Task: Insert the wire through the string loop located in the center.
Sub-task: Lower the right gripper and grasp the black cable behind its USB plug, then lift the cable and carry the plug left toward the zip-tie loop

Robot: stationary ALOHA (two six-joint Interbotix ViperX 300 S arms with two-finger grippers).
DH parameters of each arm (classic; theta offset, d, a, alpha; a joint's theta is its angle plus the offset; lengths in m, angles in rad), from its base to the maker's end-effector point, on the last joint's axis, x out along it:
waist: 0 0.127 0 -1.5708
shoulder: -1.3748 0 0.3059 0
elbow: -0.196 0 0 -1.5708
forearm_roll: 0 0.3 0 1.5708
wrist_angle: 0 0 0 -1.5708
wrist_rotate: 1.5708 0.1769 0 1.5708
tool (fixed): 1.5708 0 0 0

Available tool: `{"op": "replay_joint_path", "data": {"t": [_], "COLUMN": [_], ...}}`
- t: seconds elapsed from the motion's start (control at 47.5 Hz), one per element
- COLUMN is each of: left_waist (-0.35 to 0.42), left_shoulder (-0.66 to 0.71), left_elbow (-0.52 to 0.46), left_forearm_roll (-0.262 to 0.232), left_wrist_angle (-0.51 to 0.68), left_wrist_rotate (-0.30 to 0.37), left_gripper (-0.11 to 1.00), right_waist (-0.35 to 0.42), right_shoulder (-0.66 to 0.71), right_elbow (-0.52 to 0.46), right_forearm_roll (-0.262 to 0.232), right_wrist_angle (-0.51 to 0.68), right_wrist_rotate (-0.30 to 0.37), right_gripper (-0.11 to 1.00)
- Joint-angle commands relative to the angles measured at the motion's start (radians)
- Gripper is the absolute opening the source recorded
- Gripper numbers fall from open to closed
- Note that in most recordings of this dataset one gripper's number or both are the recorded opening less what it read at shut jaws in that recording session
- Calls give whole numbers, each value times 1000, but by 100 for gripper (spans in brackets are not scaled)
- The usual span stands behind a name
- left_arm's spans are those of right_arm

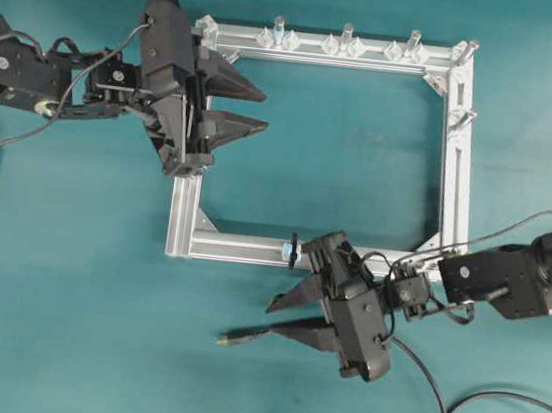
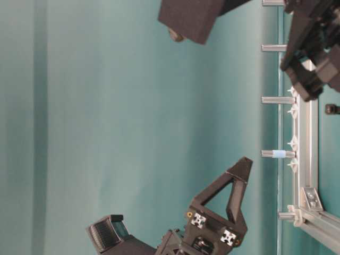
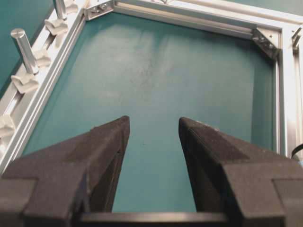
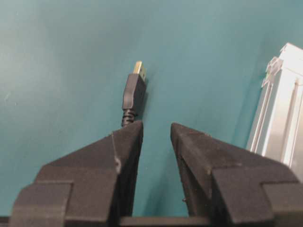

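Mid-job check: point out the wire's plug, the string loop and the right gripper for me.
wire's plug point(image 4: 134, 92): right wrist view, on the dark plug body.
string loop point(image 1: 293, 250): overhead view, on the black ring across the near rail.
right gripper point(image 1: 277, 320): overhead view, midway between its fingertips.

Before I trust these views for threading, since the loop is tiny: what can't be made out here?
- String loop: too small overhead to show its opening; absent from both wrist views.
- Wire: the right gripper finger hides its run in the right wrist view.
- Left gripper: cut off by the table-level view's bottom edge.
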State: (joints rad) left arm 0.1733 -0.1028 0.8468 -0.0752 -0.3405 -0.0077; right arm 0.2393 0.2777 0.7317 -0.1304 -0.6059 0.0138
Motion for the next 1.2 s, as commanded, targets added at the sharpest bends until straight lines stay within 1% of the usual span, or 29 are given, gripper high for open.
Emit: {"op": "replay_joint_path", "data": {"t": [0.0, 0.526, 1.179], "left_waist": [-3, -3, -3], "left_shoulder": [-21, -21, -21], "left_elbow": [-5, 11, 14], "left_forearm_roll": [3, 5, 5], "left_wrist_angle": [-5, -5, -5], "left_wrist_rotate": [3, 2, 3], "left_gripper": [49, 49, 49], "right_waist": [5, 17, 29], "right_shoulder": [-9, 34, 69], "right_elbow": [-17, -54, -69], "right_forearm_roll": [-2, -2, -2], "right_wrist_angle": [-3, 21, 25], "right_wrist_rotate": [-2, 0, 2], "right_gripper": [36, 36, 36]}}
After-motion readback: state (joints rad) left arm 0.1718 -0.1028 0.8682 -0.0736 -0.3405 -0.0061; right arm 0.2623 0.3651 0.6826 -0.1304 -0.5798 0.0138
